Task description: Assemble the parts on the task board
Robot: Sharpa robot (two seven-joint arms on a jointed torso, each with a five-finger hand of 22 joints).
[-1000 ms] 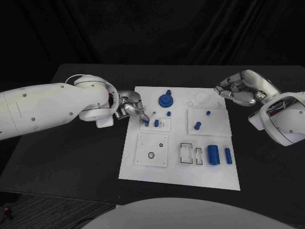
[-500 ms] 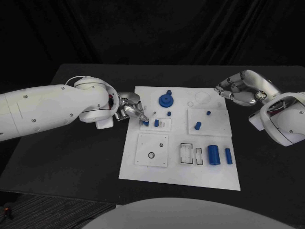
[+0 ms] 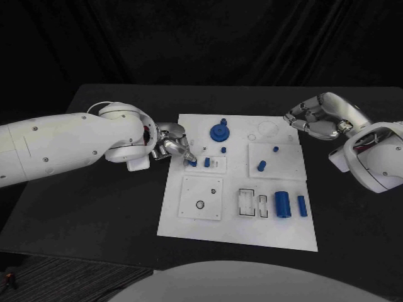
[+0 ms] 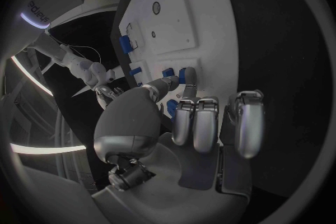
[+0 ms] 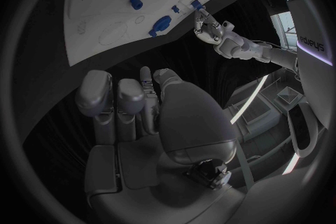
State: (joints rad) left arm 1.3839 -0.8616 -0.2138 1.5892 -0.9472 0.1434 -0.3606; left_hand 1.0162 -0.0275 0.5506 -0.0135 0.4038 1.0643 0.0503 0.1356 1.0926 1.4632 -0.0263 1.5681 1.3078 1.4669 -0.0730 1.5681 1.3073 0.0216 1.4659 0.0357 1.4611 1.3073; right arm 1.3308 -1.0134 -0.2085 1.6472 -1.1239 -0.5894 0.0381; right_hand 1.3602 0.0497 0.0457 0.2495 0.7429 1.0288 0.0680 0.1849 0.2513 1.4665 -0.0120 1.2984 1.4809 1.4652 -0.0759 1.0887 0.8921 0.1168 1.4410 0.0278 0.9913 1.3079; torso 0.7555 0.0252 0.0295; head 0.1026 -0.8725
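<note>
Broadly, the black table (image 3: 92, 207) carried the white task board (image 3: 242, 223) at its middle, with the two white arms reaching in from either side. The left hand (image 3: 172, 143) hovered at the board's left edge, fingertips down at a small blue peg (image 3: 193, 162) standing in a little raised block beside a second peg (image 3: 207, 162) — whether it actually pinched the peg could not be told. The right hand (image 3: 316, 116) hung off the board's far right corner, its fingers curled in on nothing. On the board lay a blue round gear (image 3: 220, 132) near the far edge, a thick blue cylinder (image 3: 281, 204) and a slimmer blue cylinder (image 3: 301, 205) near the right edge.
</note>
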